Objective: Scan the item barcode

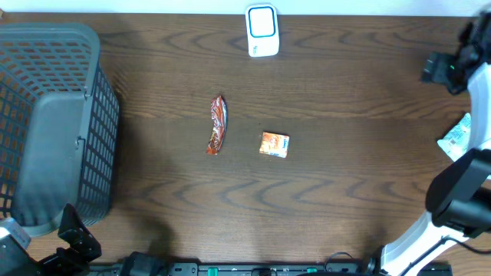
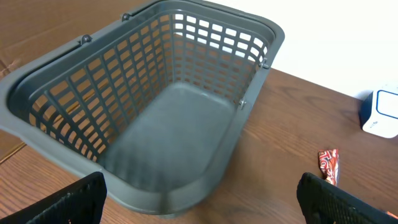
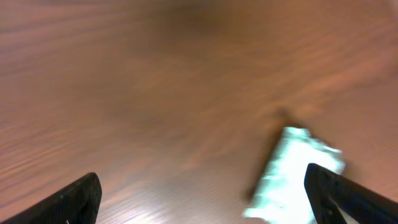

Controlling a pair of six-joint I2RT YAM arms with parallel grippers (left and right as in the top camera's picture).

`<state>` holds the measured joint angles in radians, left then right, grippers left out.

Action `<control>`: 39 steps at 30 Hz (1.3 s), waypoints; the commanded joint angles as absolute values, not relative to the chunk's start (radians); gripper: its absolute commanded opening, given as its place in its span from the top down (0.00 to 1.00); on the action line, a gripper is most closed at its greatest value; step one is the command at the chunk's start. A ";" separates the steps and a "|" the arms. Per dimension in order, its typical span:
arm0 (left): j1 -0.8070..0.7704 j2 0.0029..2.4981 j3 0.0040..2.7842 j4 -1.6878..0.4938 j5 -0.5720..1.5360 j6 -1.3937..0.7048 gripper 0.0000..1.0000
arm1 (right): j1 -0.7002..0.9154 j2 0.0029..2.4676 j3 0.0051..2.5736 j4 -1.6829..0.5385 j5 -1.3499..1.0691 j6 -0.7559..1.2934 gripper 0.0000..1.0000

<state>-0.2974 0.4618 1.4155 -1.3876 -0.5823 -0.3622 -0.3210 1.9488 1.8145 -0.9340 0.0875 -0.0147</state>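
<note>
The white barcode scanner (image 1: 262,31) with a blue-rimmed window stands at the table's far edge, and it also shows in the left wrist view as the scanner (image 2: 380,113). Three items lie on the table. A long red wrapper (image 1: 218,124) and a small orange packet (image 1: 275,144) are in the middle. A white and teal packet (image 1: 458,138) lies at the right edge. My right gripper (image 3: 205,199) is open above the table, and that packet (image 3: 292,177) lies blurred just inside its right finger (image 3: 348,196). My left gripper (image 2: 202,199) is open and holds nothing.
A large grey plastic basket (image 1: 46,54) fills the left side of the table, right in front of my left gripper. The red wrapper (image 2: 329,165) lies to the basket's right. The right arm (image 1: 460,195) stands along the right edge.
</note>
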 commanded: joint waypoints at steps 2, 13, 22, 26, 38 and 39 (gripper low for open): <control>-0.297 0.463 1.421 -1.388 -0.588 -0.353 0.02 | -0.170 1.898 1.843 -1.068 -0.136 0.121 0.01; -0.297 0.463 1.421 -1.388 -0.588 -0.353 0.02 | 0.235 1.904 1.658 -1.238 -0.296 0.389 0.01; -0.297 0.463 1.421 -1.388 -0.588 -0.353 0.02 | 0.503 1.912 1.631 -1.184 -0.028 0.602 0.01; -0.297 0.463 1.421 -1.388 -0.588 -0.353 0.02 | 0.528 1.953 1.631 -1.169 -0.009 0.665 0.01; -0.297 0.463 1.421 -1.388 -0.588 -0.353 0.03 | 0.530 2.131 1.631 -1.028 -0.009 0.665 0.01; -0.297 0.463 1.421 -1.388 -0.588 -0.353 0.02 | 0.530 2.140 1.631 -1.025 -0.010 0.665 0.01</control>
